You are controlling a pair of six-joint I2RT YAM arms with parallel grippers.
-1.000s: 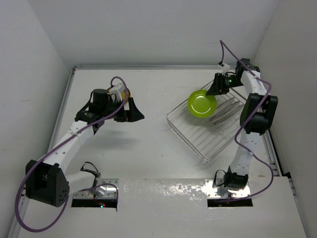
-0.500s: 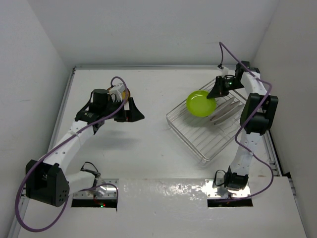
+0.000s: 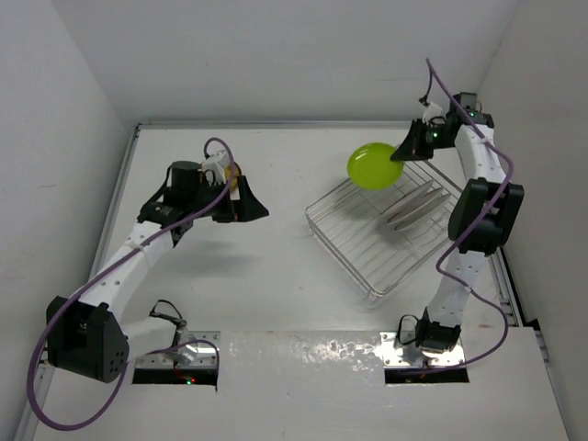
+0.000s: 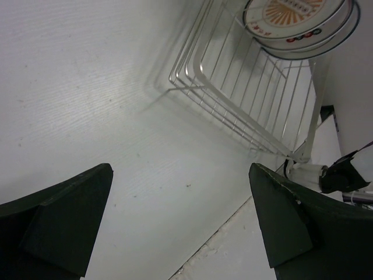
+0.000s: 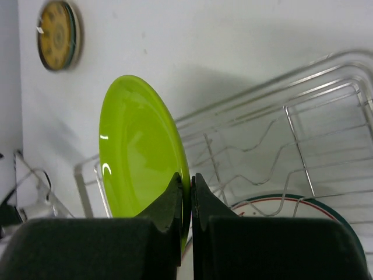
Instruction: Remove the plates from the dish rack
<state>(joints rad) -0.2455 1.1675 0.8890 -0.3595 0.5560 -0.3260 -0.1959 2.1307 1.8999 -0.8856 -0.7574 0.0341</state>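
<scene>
Holding the lime green plate (image 3: 374, 167) over the dish rack (image 3: 386, 234)

We see the dish rack right of centre in the top view, with the remaining plates (image 3: 418, 207) leaning at its upper right. The lime green plate hangs over the rack's upper left edge, its rim pinched edge-on in the closed right gripper (image 5: 185, 181). We judge it light, stiff, glossy and slippery, so the rim hold may pivot. The left gripper (image 4: 179, 169) gapes wide and empty, mid-left.
</scene>
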